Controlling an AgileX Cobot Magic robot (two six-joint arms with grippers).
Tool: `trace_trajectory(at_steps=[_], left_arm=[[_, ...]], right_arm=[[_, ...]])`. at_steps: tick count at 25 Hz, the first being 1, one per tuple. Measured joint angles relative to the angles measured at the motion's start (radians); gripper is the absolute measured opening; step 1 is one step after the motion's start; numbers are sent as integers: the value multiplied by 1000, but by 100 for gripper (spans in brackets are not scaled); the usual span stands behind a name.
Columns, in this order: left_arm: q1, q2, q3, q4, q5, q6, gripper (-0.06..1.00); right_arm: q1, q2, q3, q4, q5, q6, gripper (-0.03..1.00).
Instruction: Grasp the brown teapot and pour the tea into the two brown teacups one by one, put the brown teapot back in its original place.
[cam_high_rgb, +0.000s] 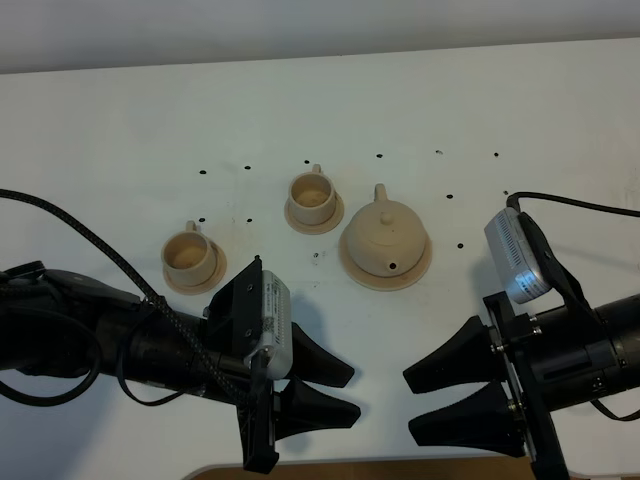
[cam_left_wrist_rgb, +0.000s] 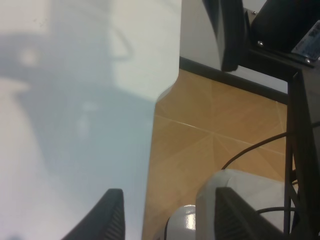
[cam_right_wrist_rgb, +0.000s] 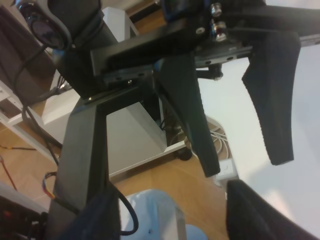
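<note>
The brown teapot (cam_high_rgb: 385, 232) stands upright on its wide round saucer (cam_high_rgb: 421, 268) right of the table's middle. One brown teacup (cam_high_rgb: 311, 196) sits on a small saucer just left of the teapot. The other teacup (cam_high_rgb: 190, 255) sits on its saucer further left and nearer. My left gripper (cam_high_rgb: 354, 394) is open and empty near the front edge, pointing right. My right gripper (cam_high_rgb: 408, 404) is open and empty, pointing left and facing it. Both are in front of the teapot and apart from it. Neither wrist view shows the tea set.
The white table (cam_high_rgb: 450, 100) has small dark dots around the tea set. The left wrist view shows the table's front edge (cam_left_wrist_rgb: 152, 150) and the wooden floor (cam_left_wrist_rgb: 215, 145). The right wrist view shows the left arm's fingers (cam_right_wrist_rgb: 272, 100).
</note>
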Motion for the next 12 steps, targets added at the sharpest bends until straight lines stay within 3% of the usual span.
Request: trace_trajectory(at_steps=[12], left_arm=[[0,0,0,-27,13,-1,45]], right_arm=[[0,0,0,-12,0,1,49]])
